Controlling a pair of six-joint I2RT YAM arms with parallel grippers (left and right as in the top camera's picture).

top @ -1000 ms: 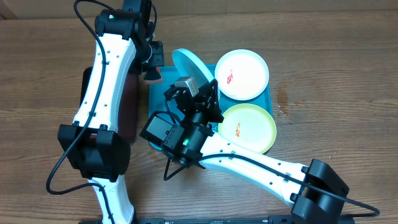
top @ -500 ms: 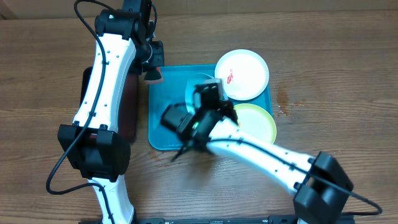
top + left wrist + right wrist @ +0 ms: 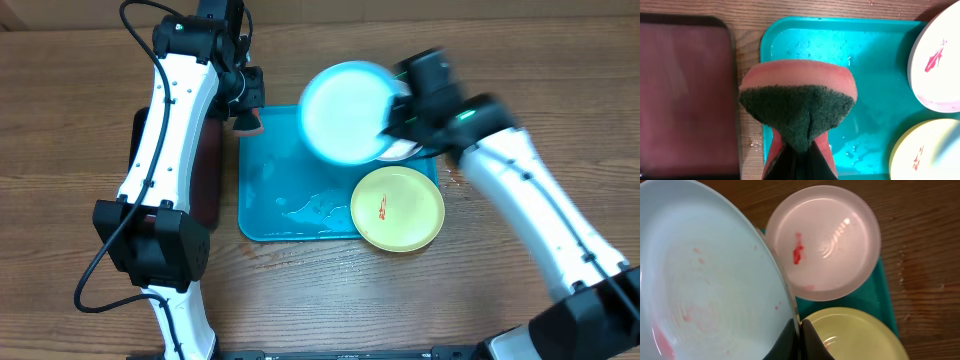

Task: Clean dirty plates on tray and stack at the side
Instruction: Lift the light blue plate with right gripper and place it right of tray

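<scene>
Light blue round plastic plate [image 3: 345,112]: now held clear of the tray at upper centre of the overhead frame, partly covering the white round plate [image 3: 830,245]. A second ago it stood tilted on edge, further left, over the large turquoise rectangular tray [image 3: 262,200]. I have swung it rightward and somewhat down, and the view is blurred with motion.

My right claw [image 3: 799,337] is clamped on its rim. Faint red smears still show on its face in the right wrist view.

The tray's left half is now bare and wet. Yellow-green round plate [image 3: 397,207] sits at the tray's lower right with one smear.

My left claw [image 3: 798,165] pinches the pink sponge with green scouring face [image 3: 797,100] at the tray's upper left corner, unmoved.

Judgement: the blue plate is bound for the bare table right of the tray, perhaps not quite clean. Two plates remain.
</scene>
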